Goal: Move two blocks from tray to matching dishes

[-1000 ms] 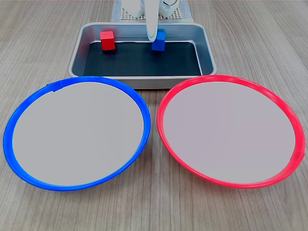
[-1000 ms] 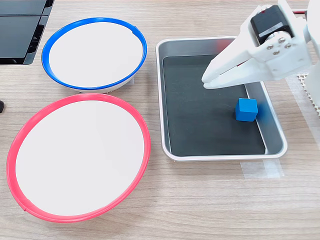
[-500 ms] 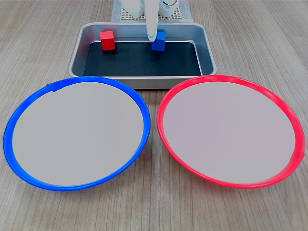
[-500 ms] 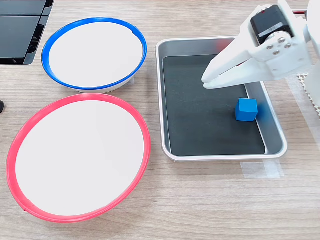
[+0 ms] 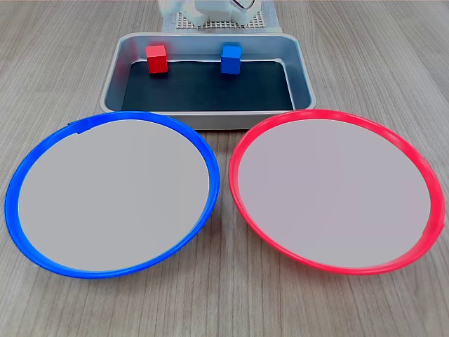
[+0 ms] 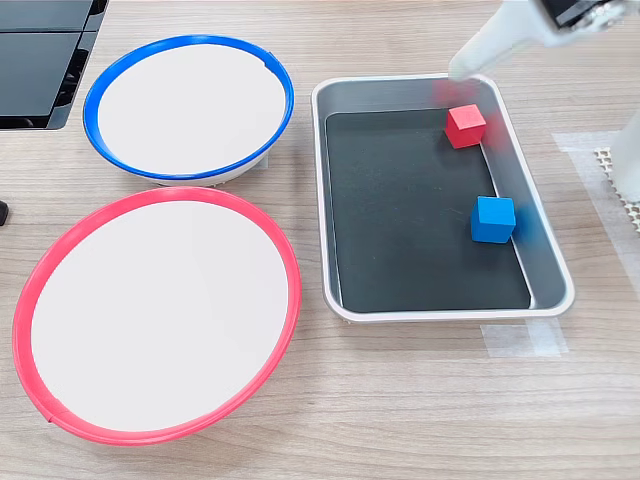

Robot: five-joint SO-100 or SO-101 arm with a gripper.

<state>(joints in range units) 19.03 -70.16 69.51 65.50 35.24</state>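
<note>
Two blocks sit in the silver tray [image 5: 203, 118] [image 6: 321, 190]. The red block [image 5: 157, 59] [image 6: 465, 125] and the blue block [image 5: 230, 58] [image 6: 493, 219] both rest along the tray wall nearest the arm. The blue-rimmed dish [image 5: 119, 114] [image 6: 190, 40] and the red-rimmed dish [image 5: 330, 112] [image 6: 170, 192] lie beside the tray with nothing in them. My white gripper [image 6: 463, 66] hangs blurred above the tray's corner near the red block, touching neither block. Its jaws are cut off by the second exterior view's top edge.
The arm's white base [image 5: 210, 8] stands behind the tray on a white mesh pad [image 6: 608, 165]. A dark flat object [image 6: 40, 60] lies at the second exterior view's upper left. Tape [image 6: 525, 338] marks the wood table by the tray.
The gripper has lifted up and back from over the tray, out of the first exterior view. The red block it hid in the second exterior view now shows. Both blocks have stayed put.
</note>
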